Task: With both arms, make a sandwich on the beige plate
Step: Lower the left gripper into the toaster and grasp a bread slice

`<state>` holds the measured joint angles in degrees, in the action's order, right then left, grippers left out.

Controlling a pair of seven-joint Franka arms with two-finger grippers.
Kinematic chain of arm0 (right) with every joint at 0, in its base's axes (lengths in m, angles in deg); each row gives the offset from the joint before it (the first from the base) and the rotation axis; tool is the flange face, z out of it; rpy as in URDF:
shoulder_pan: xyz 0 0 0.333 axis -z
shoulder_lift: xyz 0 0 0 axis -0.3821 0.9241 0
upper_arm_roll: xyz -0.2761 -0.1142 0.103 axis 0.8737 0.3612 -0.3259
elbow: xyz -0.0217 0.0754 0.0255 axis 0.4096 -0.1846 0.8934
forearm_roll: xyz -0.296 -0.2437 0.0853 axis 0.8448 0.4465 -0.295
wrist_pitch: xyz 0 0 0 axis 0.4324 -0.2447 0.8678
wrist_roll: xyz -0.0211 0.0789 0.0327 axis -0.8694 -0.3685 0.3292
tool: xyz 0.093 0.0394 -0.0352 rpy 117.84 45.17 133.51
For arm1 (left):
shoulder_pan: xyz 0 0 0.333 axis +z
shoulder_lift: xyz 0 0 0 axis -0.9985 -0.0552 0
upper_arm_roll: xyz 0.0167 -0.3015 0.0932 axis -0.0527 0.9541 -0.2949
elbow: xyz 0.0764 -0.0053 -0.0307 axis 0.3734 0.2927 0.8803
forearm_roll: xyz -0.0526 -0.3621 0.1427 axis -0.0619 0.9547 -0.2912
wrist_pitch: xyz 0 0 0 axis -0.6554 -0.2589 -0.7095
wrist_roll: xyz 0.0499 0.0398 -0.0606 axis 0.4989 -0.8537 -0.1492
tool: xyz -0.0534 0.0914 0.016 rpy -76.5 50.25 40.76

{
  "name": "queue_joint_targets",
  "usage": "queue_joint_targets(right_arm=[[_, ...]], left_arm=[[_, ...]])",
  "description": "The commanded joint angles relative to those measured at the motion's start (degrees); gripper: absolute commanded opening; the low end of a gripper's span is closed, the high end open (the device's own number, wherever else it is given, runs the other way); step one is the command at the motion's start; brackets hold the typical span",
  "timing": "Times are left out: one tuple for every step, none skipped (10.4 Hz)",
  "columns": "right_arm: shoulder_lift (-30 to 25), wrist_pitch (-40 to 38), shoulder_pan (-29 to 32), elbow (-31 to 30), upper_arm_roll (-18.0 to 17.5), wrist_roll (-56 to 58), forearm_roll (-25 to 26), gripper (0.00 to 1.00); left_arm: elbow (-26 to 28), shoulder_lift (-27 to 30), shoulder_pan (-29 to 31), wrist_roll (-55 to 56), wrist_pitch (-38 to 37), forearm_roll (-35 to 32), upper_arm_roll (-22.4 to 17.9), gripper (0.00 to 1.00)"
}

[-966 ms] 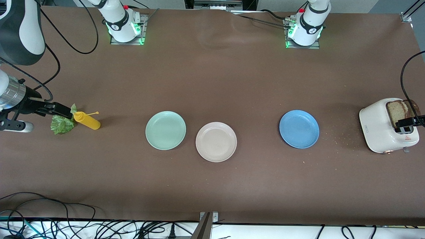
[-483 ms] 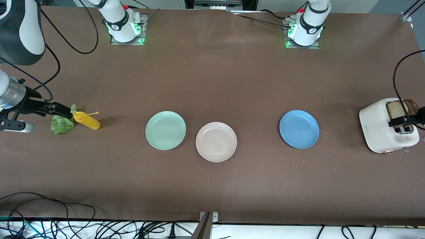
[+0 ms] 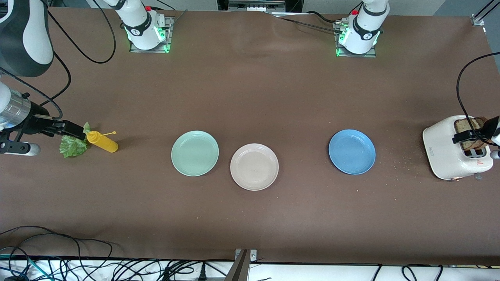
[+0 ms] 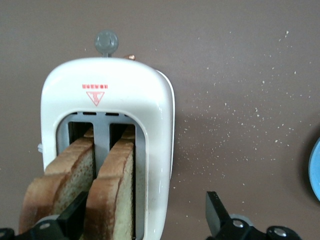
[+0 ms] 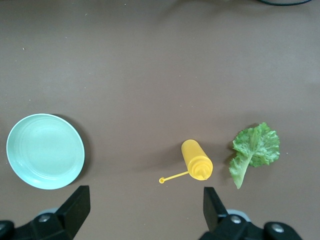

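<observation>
Two slices (image 4: 85,185): upright in toaster (image 3: 449,152), directly under left gripper (image 4: 145,220)
Left gripper: open, empty
Right gripper (image 5: 145,207): open, empty, above mustard bottle (image 5: 196,166)

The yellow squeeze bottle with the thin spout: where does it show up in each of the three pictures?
Front view: the yellow plastic squeeze bottle lies beside the ruffled green lettuce leaf, toward the right arm's end.
Left wrist view: not in it.
Right wrist view: bottle between the leaf and the round mint-green plate.
Shared landmark: the lettuce leaf.

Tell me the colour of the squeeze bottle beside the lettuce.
Yellow; the bottle shows best in the right wrist view.
</observation>
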<state>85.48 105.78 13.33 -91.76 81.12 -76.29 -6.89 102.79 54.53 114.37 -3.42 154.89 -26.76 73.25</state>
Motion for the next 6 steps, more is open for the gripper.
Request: queue_joint_targets(right_arm=[[0.0,-0.4,0.3,0.1,-0.3,0.9,-1.1,1.0],[0.0,-0.3,0.3,0.1,-0.3,0.9,-1.1,1.0],[0.0,-0.1,0.3,0.2,-0.3,0.8,-1.1,1.0],[0.0,-0.1,0.3,0.1,-0.3,0.8,-1.0,1.0],[0.0,-0.2,0.2,0.1,-0.3,0.8,-1.0,1.0],[0.0,0.1,0.3,0.3,-0.3,0.8,-1.1,1.0]], left_arm=[[7.7,5.5,2.6,-0.7,3.9,-1.5,0.6,0.89],[10.3,7.2,2.7,-0.7,5.2,-2.4,0.6,0.82],[11.8,8.5,3.3,-0.7,5.3,-2.9,0.7,0.71],[12.6,9.4,3.3,-1.5,5.3,-2.9,0.7,0.63],[12.8,10.1,3.5,-2.1,5.3,-2.9,0.7,0.45],[12.8,11.0,3.5,-2.5,5.2,-2.9,0.7,0.28]])
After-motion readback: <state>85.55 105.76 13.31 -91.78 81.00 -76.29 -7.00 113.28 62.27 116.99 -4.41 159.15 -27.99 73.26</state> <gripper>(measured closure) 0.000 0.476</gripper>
